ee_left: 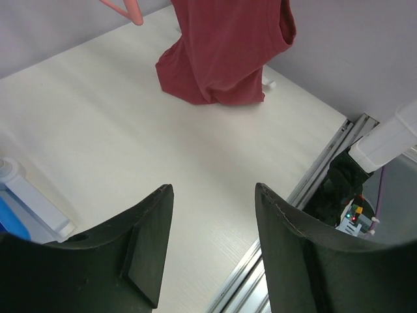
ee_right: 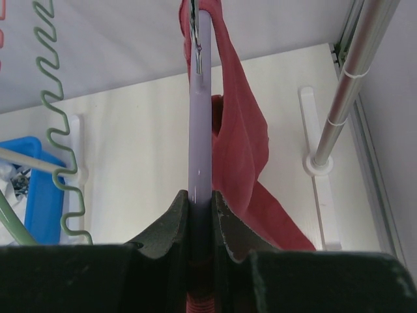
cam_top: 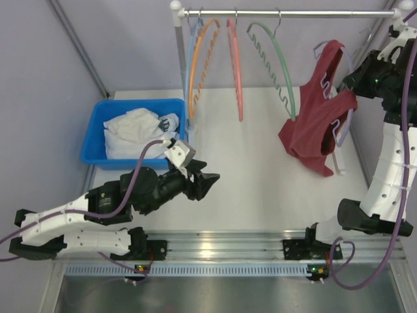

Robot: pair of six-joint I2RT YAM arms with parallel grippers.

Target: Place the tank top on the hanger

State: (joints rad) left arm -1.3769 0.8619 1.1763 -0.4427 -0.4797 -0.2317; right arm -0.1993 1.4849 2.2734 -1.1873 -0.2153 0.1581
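Holding the thin lavender plastic hanger point(ee_right: 200, 117) pinched in the nearly shut right fingers point(ee_right: 171, 225) at far right, keep it level so the soft maroon tank top point(cam_top: 316, 117) draped over it cannot slide; the left fingers point(ee_left: 140, 241) hang half open, empty, over the near-left bench point(cam_top: 260, 176). They could straighten a crumpled strap.

Five hangers are counted (four of them on the one rail point(cam_top: 293, 12)): one blue hanger, one orange hanger point(cam_top: 195, 65), one salmon hanger point(cam_top: 236, 65), one green hanger point(cam_top: 281, 62) and one lavender hanger point(ee_right: 201, 117). One tank top point(cam_top: 319, 111), one blue bin point(cam_top: 94, 130) and one white cloth point(cam_top: 133, 130) are seen. Two arms are counted, and two grippers: the left gripper point(cam_top: 207, 182) and the right gripper point(ee_right: 202, 202).
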